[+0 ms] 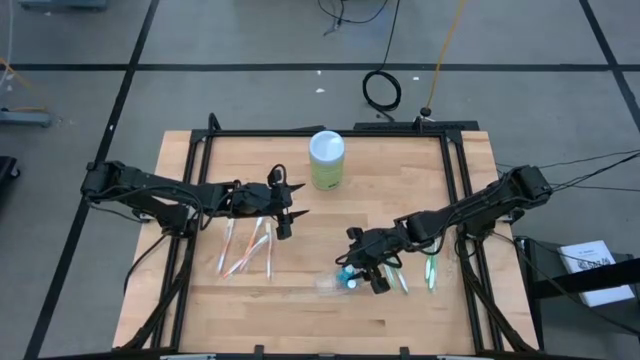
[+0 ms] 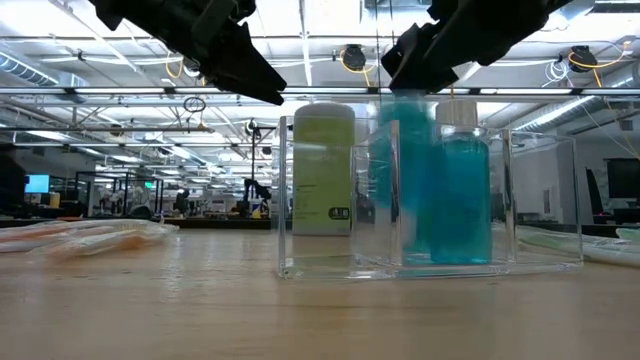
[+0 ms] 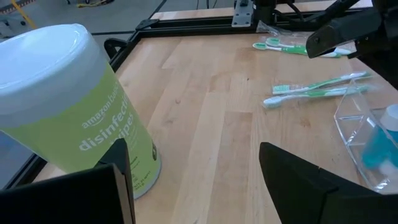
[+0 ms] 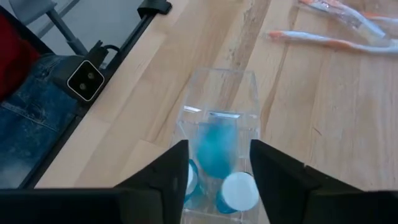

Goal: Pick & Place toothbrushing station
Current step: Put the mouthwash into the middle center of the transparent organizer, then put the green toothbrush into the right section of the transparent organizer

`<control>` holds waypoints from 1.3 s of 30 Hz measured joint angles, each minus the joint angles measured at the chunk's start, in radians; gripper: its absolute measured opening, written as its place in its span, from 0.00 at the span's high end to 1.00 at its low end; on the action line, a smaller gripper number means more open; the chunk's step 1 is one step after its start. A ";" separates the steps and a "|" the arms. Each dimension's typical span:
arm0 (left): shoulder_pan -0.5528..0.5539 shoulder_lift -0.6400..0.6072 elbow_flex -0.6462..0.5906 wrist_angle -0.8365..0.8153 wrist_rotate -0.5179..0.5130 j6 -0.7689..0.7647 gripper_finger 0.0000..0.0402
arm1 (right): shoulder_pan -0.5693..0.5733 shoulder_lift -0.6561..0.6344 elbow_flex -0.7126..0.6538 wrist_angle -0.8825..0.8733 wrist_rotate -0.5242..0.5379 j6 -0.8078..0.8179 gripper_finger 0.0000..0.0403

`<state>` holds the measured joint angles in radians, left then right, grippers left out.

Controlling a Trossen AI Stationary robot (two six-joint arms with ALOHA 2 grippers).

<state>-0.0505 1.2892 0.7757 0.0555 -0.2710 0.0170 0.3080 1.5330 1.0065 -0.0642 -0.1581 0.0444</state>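
Observation:
A clear organizer (image 1: pixel 333 284) (image 4: pixel 219 102) stands on the table near its front middle, with blue bottles upright inside it. One bottle has a white cap (image 4: pixel 240 190) (image 2: pixel 462 180). Another blue bottle (image 4: pixel 216 149) (image 2: pixel 404 170) shows blurred in the organizer. My right gripper (image 1: pixel 366 276) (image 4: pixel 219 180) hangs open just above that bottle, with free room on either side of it. My left gripper (image 1: pixel 290 218) (image 3: pixel 196 186) is open in the air between the green wipes canister (image 1: pixel 327 160) (image 3: pixel 68 106) and the orange toothbrushes (image 1: pixel 246 250).
Green toothbrushes (image 1: pixel 432 272) (image 3: pixel 314 91) lie to the right of the organizer. The orange toothbrushes (image 4: pixel 329 42) lie left of centre. A black frame (image 1: pixel 455 200) borders the table. A person's denim and red clothing (image 4: pixel 25 87) shows beyond the table edge.

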 joint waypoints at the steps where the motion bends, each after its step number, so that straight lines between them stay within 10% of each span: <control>1: 0.000 0.000 0.000 0.000 0.000 0.000 0.44 | 0.001 0.000 0.000 0.000 0.000 0.000 0.57; 24: -0.035 0.000 0.000 0.006 0.133 -0.022 0.44 | 0.039 -0.337 -0.123 -0.002 0.008 0.175 0.61; 30: -0.038 0.000 0.000 0.006 0.023 -0.024 0.44 | 0.152 -0.191 -0.220 0.289 0.002 0.301 0.62; 39: -0.006 0.000 0.000 0.024 0.007 -0.061 0.44 | 0.249 0.093 0.037 0.024 0.135 0.206 0.66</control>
<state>-0.0565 1.2892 0.7757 0.0799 -0.2636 -0.0442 0.5573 1.6262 1.0437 -0.0399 -0.0235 0.2507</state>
